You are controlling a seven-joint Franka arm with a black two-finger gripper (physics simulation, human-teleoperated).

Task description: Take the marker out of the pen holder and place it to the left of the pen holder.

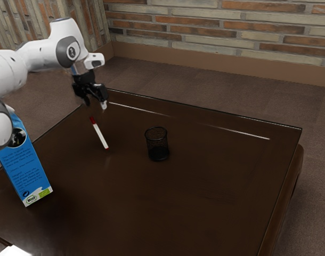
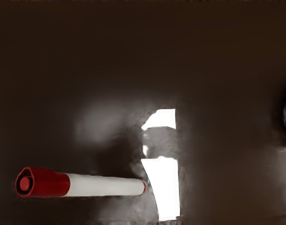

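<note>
Exterior view: my gripper (image 1: 95,103) is at the upper left of the frame, with its two fingers spread and a gap between them. The marker (image 1: 100,134) is outside the pen holder (image 1: 157,148), left of the frame's centre, below my fingertips in the frame and apart from them. It slants, red cap at the upper end, white barrel running down to the right; whether it lies flat on the table (image 1: 205,197) cannot be determined. The pen holder, a black mesh cup, stands upright near the frame's centre, well apart from the marker. A blue carton (image 1: 25,168) stands at the lower left; its contents are hidden.

Wrist view: the marker is at the lower left of the frame, cap end larger than the far end. A dark, rounded part of the pen holder is at the right edge. White glare marks the tabletop near the centre.
</note>
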